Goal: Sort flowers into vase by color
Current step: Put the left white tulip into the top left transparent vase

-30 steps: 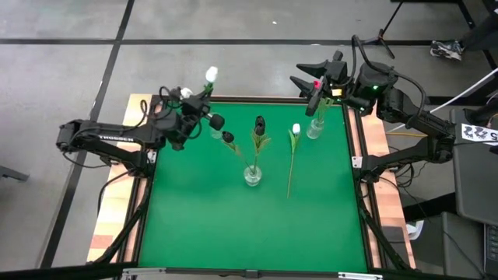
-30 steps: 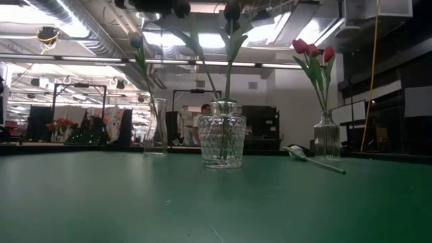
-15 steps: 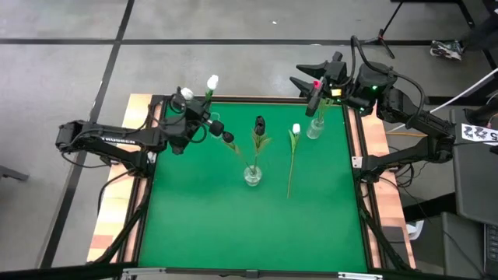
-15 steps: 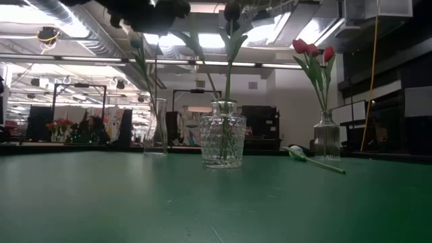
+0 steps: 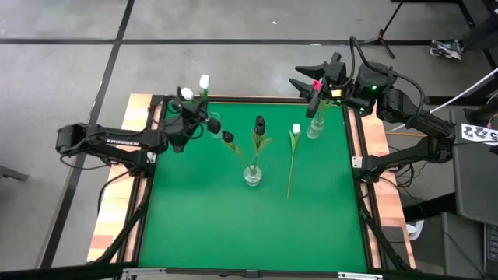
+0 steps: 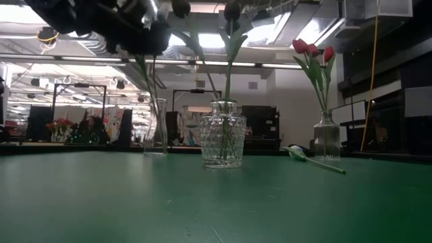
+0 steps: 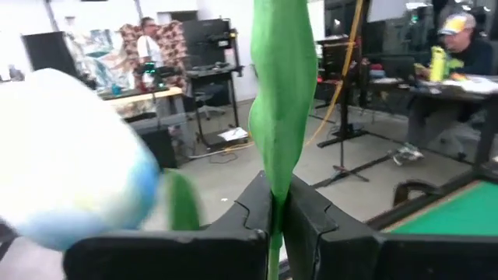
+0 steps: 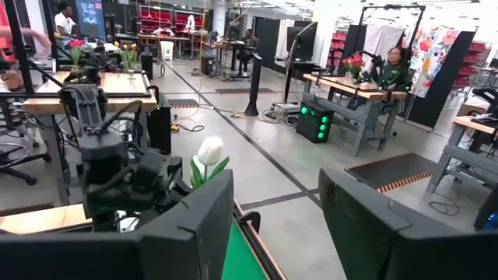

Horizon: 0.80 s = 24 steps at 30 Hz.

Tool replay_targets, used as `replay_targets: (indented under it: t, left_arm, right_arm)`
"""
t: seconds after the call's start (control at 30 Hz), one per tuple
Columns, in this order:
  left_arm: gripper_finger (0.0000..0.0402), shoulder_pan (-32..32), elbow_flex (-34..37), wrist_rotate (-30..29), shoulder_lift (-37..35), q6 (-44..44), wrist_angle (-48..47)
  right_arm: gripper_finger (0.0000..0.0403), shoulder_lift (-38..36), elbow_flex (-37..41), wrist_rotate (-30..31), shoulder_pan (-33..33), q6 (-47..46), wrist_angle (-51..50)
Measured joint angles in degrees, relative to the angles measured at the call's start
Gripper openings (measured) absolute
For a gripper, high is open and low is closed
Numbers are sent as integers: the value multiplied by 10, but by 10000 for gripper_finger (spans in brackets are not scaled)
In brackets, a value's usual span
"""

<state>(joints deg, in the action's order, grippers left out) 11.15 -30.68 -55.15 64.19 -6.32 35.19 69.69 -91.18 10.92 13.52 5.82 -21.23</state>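
My left gripper (image 5: 201,115) is shut on a white tulip (image 5: 204,81) above the narrow glass vase (image 6: 155,128) at the table's far left. A second white bud (image 5: 187,93) stands close beside it. The middle vase (image 5: 253,176) holds two black tulips (image 5: 259,122). The right vase (image 5: 313,129) holds pink-red tulips (image 6: 309,48). One more white tulip (image 5: 294,129) lies flat on the green mat. My right gripper (image 5: 310,84) stays open above the right vase with nothing between its fingers. My left gripper pinches the white tulip's green stem and leaf (image 7: 275,204) between its two fingers. The fingers point level and lie across the stem. The tulip stands upright and lifted, its bud above the gripper and its stem (image 6: 154,84) hanging down toward the narrow vase's mouth.
The green mat (image 5: 233,225) is bare toward the near edge. A raised dark frame (image 5: 148,194) borders the mat. People and benches show in the room beyond the table's far side.
My left gripper has come down with the white tulip toward the narrow vase and has dropped into the top of the low view. The tulip stays upright in the shut fingers. My right arm has kept still.
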Motion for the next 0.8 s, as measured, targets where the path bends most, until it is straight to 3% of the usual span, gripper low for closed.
replay_targets:
  t: [0.13, 0.33, 0.53, 0.8]
  left_arm:
    - [16, 23, 11, 23, 0, 6, 16]
    - [18, 50, 14, 131, 8, 19, 14]
    - [21, 58, 14, 153, 20, 14, -14]
    - [91, 58, 14, 172, 20, 8, -101]
  right_arm:
    - [191, 0, 0, 0, 0, 0, 0]
    - [191, 0, 0, 0, 0, 0, 0]
    - [191, 0, 0, 0, 0, 4, 0]
    - [191, 0, 0, 0, 0, 5, -28]
